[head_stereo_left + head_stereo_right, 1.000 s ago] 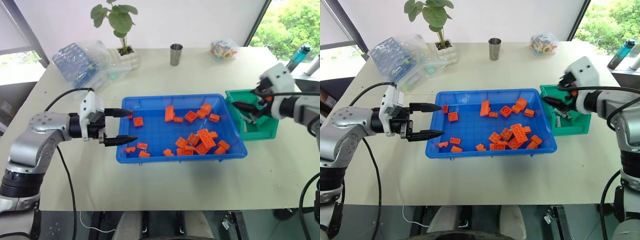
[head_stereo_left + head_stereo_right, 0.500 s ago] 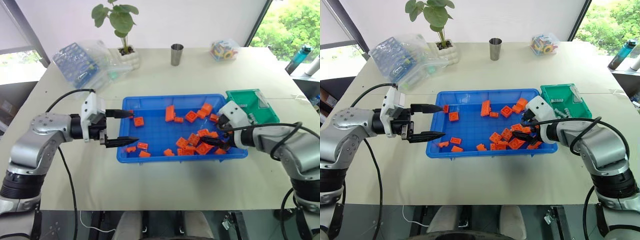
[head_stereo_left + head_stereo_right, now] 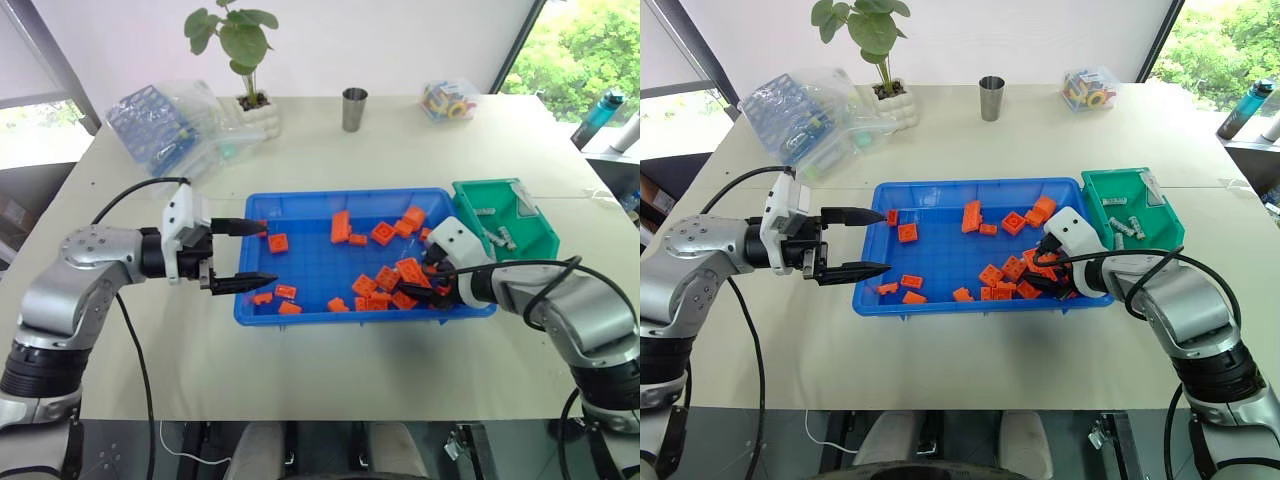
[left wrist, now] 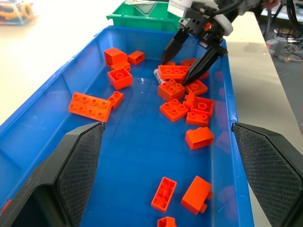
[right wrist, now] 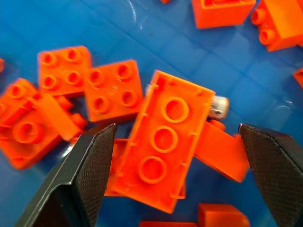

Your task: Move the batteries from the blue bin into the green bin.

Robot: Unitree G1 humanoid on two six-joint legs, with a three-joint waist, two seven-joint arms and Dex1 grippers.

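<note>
The beige table (image 3: 330,370) bears the blue bin (image 3: 300,310), green bin (image 3: 540,240), steel cup (image 3: 352,108) (far edge) and potted plant (image 3: 245,95).

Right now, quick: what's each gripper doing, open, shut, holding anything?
Left gripper: open, empty, at the blue bin's left rim.
Right gripper: open, empty, over the orange bricks hiding a battery.

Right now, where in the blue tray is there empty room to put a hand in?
The blue bin has bare floor in its middle, between the left end effector and the orange bricks. Its right end is crowded: bricks piled up, right end effector among them.
</note>
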